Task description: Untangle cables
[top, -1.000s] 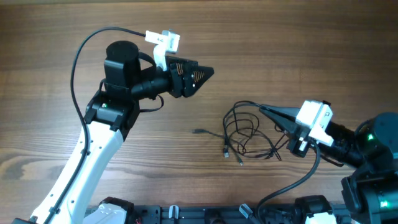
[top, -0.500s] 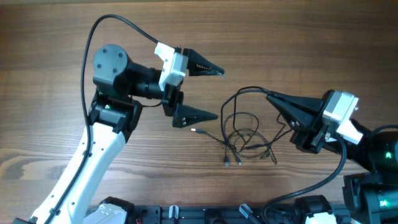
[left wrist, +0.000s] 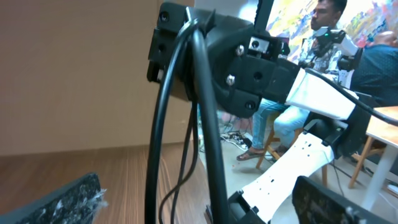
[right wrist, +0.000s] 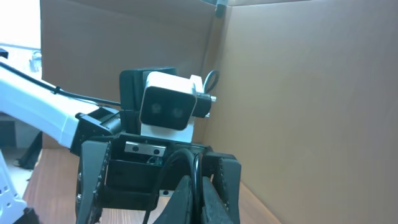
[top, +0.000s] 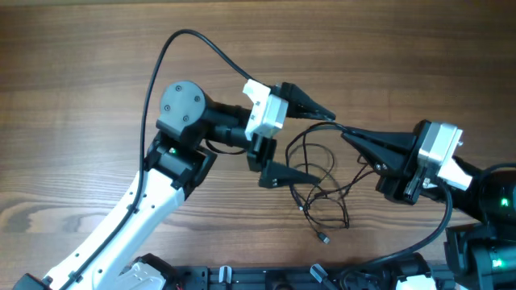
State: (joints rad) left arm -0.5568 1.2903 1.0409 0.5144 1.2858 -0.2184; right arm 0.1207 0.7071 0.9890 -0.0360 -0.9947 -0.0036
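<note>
Within the last second the left arm has swung right across the surface to the tangle. Its left pincer, already open before, now stands wide apart and straddles the left side of the cables. The right pincer stays clamped on their far loop, so the bundle hangs stretched toward the near edge, one plug trailing loose. A second grip looks close, and with it a hand-over. The surface is brown wood grain. Cardboard walls back it, and seated people show beyond.
</note>
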